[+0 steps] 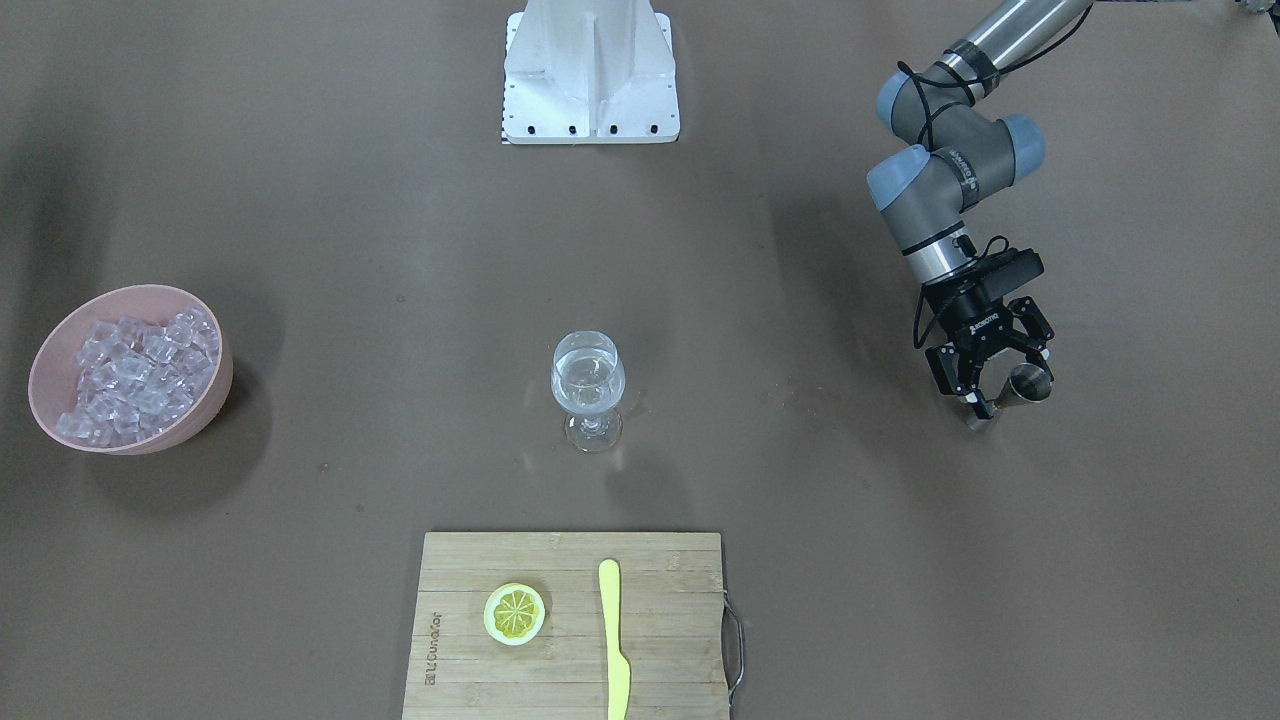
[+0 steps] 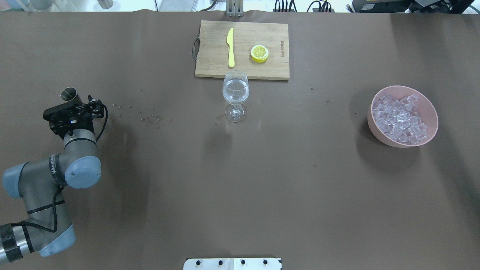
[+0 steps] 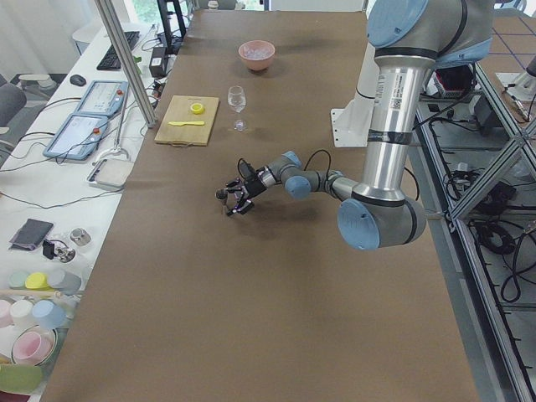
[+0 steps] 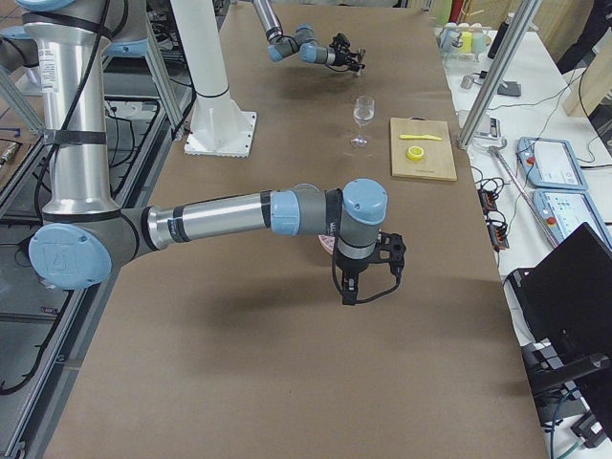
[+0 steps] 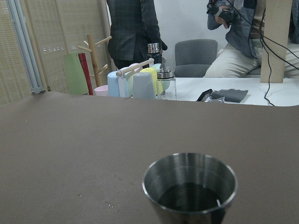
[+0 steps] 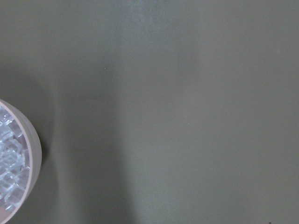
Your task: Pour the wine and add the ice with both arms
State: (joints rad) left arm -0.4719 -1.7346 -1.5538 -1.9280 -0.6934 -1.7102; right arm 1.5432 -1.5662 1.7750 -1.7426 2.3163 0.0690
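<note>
Vertically, steel cup point(image 5: 189, 186) (mouth up)

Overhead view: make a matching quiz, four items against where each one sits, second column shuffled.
Items
1. wine glass
2. lemon slice
3. ice
4. metal cup

Places
A. heaped in the pink bowl
B. close by the left end effector
C. upright on the bare table, clear liquid inside
D. on the cutting board, beside the yellow knife

Pairs: 1-C, 2-D, 3-A, 4-B
</note>
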